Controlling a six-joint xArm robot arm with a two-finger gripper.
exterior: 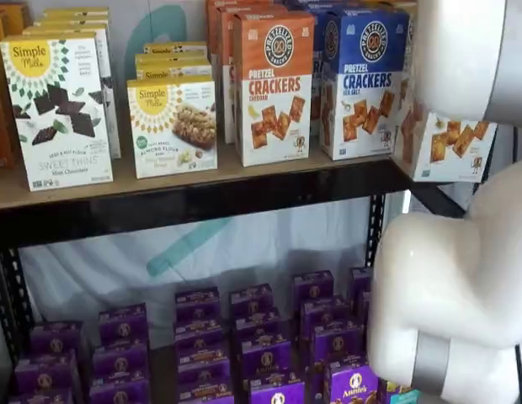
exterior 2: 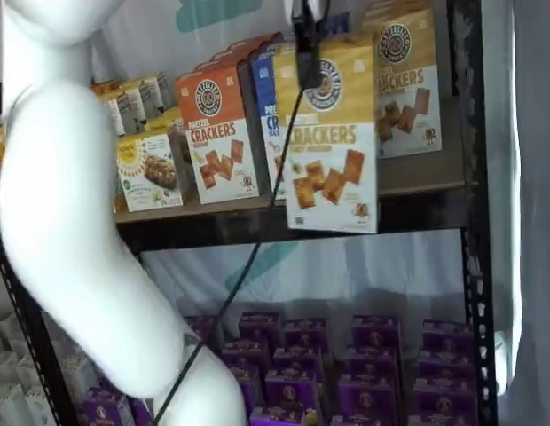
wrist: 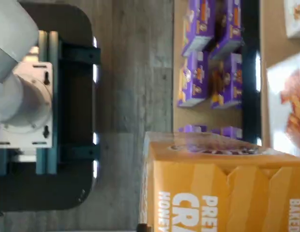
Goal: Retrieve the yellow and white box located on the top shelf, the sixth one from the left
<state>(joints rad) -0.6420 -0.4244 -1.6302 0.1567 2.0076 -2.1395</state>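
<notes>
The yellow and white box [exterior 2: 333, 133] hangs in front of the top shelf [exterior 2: 417, 182], its bottom below the shelf's dark front edge. My gripper [exterior 2: 307, 60] shows as black fingers coming down from above with a cable beside them, and it is shut on the box's upper left part. In a shelf view the box's white lower part [exterior: 446, 143] shows at the right, mostly hidden by my white arm [exterior: 463, 278], off the end of the top shelf [exterior: 202, 198]. In the wrist view the box's yellow top [wrist: 222, 193] fills the near corner.
An orange-topped Pretzel Crackers box [exterior 2: 217, 133] and a blue-topped one [exterior: 362, 80] stand on the shelf beside the gap. Another yellow box [exterior 2: 406, 80] stands behind. Simple Mills boxes [exterior: 59, 109] stand at the left. Purple boxes [exterior 2: 346, 355] fill the lower level. The black rack post [exterior 2: 466, 222] is at the right.
</notes>
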